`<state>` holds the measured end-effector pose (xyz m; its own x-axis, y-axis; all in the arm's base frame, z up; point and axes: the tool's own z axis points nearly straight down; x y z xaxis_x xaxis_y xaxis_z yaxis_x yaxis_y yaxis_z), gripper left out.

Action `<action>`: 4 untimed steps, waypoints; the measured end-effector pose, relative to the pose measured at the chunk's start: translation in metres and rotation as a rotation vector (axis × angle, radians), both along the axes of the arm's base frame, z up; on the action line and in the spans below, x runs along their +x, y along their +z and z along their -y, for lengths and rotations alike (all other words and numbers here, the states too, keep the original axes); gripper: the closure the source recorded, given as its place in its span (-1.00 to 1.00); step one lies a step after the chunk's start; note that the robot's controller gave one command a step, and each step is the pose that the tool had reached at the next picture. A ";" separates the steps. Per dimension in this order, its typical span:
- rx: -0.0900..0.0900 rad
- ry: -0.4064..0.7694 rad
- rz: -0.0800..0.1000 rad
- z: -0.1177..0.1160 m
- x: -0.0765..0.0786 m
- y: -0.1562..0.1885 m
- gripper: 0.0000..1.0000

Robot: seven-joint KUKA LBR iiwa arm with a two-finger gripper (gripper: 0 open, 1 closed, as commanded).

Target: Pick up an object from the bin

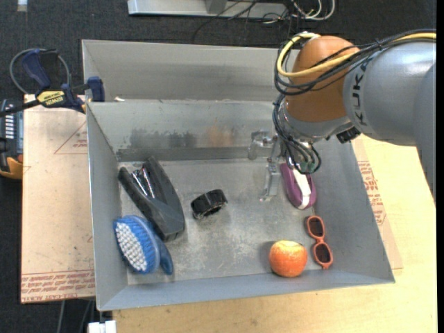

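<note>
Nearest us, one orange fruit (288, 259) sits by the front wall of the bin (104, 186), with one blue brush (139, 245) off in the left corner and one pair of orange sunglasses (318, 241) to the right. Further in lie one small black ring-shaped piece (208, 204) and one long dark grey wedge (154, 198). Further still, right of centre, there's one purple-and-white thing (298, 187), and the hand (272, 186) is down low just beside it. Spread or pressed together? I cannot tell from here. So six things in all, all lying on the floor, none lifted: by my reading, the grasp and the lift are both left to do.
</note>
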<state>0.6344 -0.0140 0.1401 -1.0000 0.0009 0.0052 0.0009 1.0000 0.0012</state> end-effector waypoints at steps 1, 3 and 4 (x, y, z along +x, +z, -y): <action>0.000 0.001 0.007 0.000 0.002 0.005 -1.00; 0.001 0.220 0.009 -0.108 -0.040 0.008 -1.00; 0.006 0.689 0.007 -0.112 -0.041 -0.039 -1.00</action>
<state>0.5936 0.0976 0.1011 -0.7726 -0.6349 -0.0028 -0.6350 0.7725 0.0044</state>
